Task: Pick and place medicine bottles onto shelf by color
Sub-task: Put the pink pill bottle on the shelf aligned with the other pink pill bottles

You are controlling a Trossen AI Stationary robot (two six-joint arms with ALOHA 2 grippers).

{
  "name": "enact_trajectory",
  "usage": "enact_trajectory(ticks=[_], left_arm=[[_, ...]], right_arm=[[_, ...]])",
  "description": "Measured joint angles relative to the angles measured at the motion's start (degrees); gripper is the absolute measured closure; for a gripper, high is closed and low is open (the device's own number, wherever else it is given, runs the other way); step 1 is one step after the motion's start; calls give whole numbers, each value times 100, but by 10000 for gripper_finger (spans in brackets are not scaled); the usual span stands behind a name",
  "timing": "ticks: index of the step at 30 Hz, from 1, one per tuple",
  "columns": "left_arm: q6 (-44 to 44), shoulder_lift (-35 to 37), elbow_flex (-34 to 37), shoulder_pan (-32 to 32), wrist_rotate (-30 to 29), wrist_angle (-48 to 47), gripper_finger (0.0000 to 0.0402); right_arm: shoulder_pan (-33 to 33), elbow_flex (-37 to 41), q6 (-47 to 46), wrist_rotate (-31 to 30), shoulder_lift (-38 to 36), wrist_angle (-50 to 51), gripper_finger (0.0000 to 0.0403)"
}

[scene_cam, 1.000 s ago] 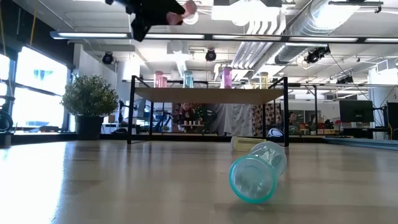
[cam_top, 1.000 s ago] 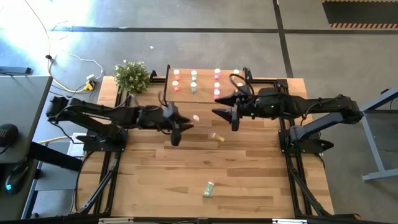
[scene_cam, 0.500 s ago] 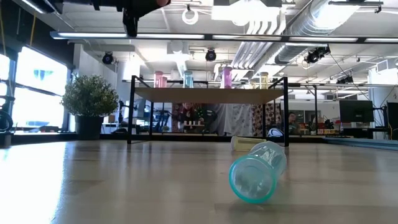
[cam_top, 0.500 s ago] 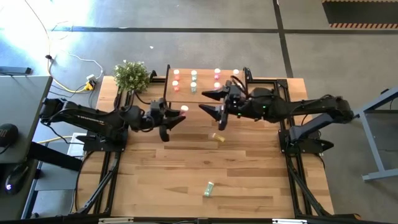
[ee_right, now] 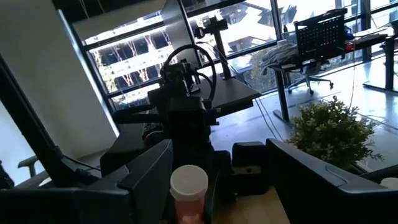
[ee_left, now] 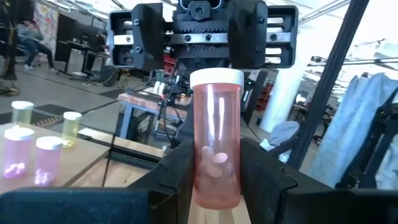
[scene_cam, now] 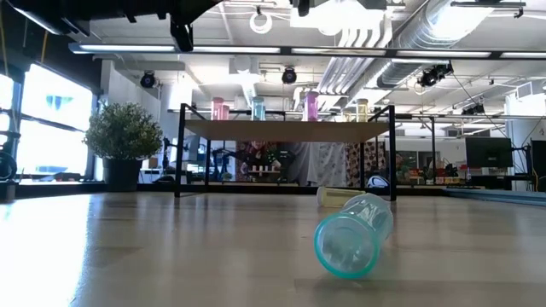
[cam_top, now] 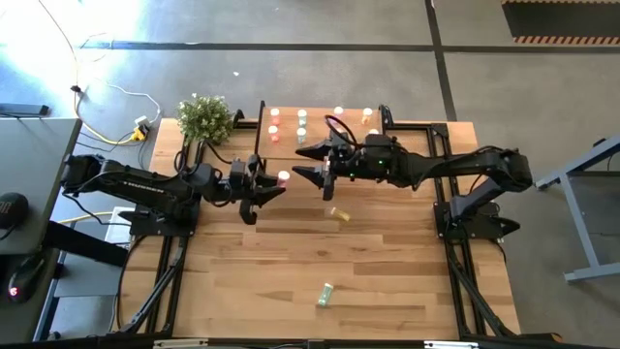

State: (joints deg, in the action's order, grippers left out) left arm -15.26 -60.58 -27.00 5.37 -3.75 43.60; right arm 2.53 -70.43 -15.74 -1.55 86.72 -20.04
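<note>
Your left gripper [cam_top: 274, 184] hangs above the table [cam_top: 387, 291], just off the shelf's [cam_top: 320, 147] near edge toward 7 o'clock from it. Its fingers [ee_left: 177, 165] are clamped partway closed on a salmon bottle [ee_left: 215, 140]. That bottle is clear salmon-pink with a white cap, held upright, cap up, with a few pale pills lying inside it.

Your right gripper [cam_top: 312, 162] faces it from 2 o'clock, jaws spread wide and holding nothing, with its tips over the shelf's front edge. In the left wrist view its open fingers [ee_left: 147, 40] sit just past the bottle's cap, so the two grippers are near each other with little room between them.

On the shelf you see upright bottles in rows: salmon [cam_top: 274, 125] on the left, green [cam_top: 301, 126] next, pink [cam_top: 338, 116] and yellow [cam_top: 367, 116] further right. The right arm overhangs much of the shelf's right half.

The plant [cam_top: 204, 118] stands at the shelf's 9 o'clock, at the table's far-left corner.

Two bottles lie on their sides on the table: a yellow one [cam_top: 339, 214] just at 5 o'clock from the right gripper, and a green one [cam_top: 325, 294] well apart toward the near edge. The rest of the near table offers you open room.
</note>
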Motion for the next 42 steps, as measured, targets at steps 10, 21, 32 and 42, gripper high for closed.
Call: enact_trajectory(ticks=[10, 21, 32, 42], left_arm=[[-105, 0, 0, 171, 161, -3, 300], [-107, -2, 0, 177, 164, -49, 300], [-107, -4, 0, 178, 135, -49, 300], [-125, -4, 0, 179, 96, -51, 300]], right_arm=[[12, 0, -51, 359, 462, -490, 155], [12, 0, -231, 484, 749, -803, 155], [12, 0, -526, 610, 749, -671, 155], [23, 0, -525, 611, 747, -615, 196]])
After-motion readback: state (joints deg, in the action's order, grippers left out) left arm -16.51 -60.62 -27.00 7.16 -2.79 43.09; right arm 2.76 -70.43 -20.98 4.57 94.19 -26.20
